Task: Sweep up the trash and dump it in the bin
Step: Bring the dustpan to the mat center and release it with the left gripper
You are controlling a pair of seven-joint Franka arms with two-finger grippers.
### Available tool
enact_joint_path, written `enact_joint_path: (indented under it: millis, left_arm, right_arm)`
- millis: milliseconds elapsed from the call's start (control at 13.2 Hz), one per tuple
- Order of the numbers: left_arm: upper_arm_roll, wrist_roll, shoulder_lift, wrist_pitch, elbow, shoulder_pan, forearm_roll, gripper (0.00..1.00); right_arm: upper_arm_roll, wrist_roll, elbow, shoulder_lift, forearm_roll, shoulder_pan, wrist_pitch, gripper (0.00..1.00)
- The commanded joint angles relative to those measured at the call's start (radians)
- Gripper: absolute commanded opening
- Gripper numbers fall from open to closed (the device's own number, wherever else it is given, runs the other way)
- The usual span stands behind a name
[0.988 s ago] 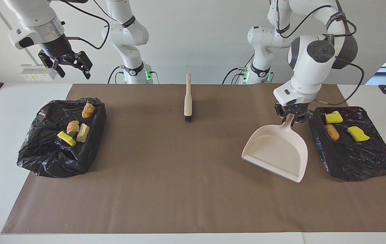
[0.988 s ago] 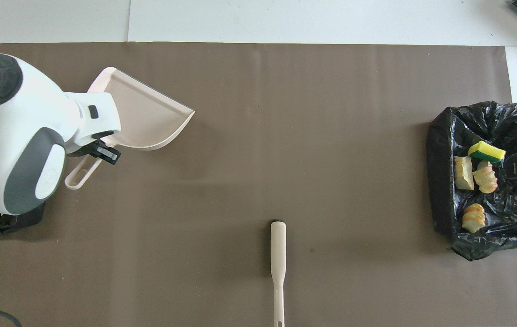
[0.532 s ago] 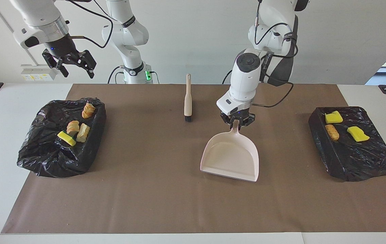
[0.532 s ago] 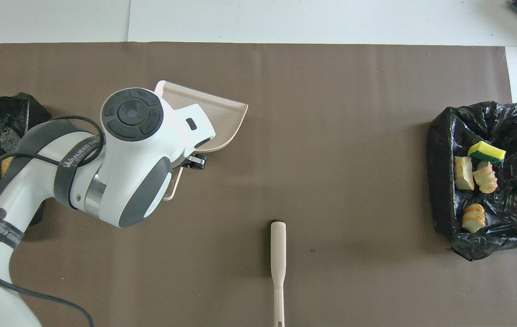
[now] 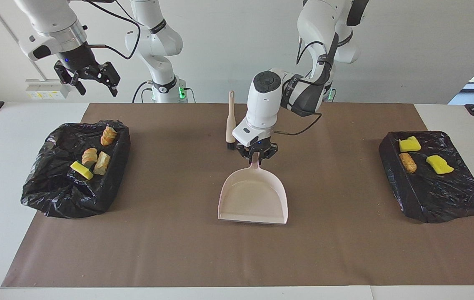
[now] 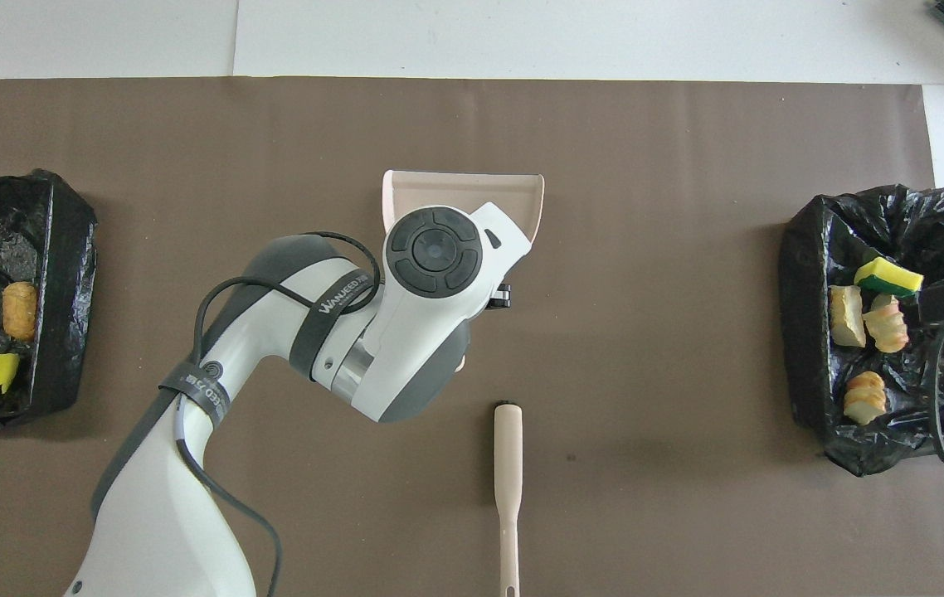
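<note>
Moved to mid-table, left pincer (image 5: 257, 153) grips dustpan (image 5: 253, 200); some trash (image 5: 91, 160) in bins (image 5: 449, 196).

From overhead, we find the left arm (image 6: 406, 332) hiding the dustpan (image 6: 464, 186) handle and its own pincer.

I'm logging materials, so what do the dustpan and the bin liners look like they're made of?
Dustpan: seemingly rigid moulded plastic, pale pink, smooth with a soft sheen. Bin liners: probably thin black plastic film, crinkled and glossy.
</note>
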Motion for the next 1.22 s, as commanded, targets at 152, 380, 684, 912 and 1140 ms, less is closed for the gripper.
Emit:
enact_joint_path:
  millis: [152,380,684,912,1140]
  left_arm:
    - [0.022,-0.093,0.179,0.001,0.183,-0.059,-0.019,0.00]
    - [0.021,-0.094,0.178,0.002,0.177,-0.064,-0.025,0.06]
    - [0.024,-0.094,0.170,-0.001,0.177,-0.064,-0.008,0.85]
    - [0.035,-0.042,0.117,-0.005,0.127,-0.044,-0.008,1.00]
    - [0.041,0.042,-0.018,-0.007,0.001,0.006,0.009,1.00]
  right_arm:
    - [0.002,-0.026,-0.025,-0.023,-0.001,-0.006,0.007,1.00]
    - [0.002,-0.026,-0.026,-0.023,-0.001,-0.006,0.007,1.00]
    - [0.002,-0.026,-0.025,-0.023,-0.001,-0.006,0.007,1.00]
    - [0.002,-0.026,-0.026,-0.023,-0.001,-0.006,0.007,1.00]
    - [0.002,-0.026,-0.025,-0.023,-0.001,-0.006,0.007,1.00]
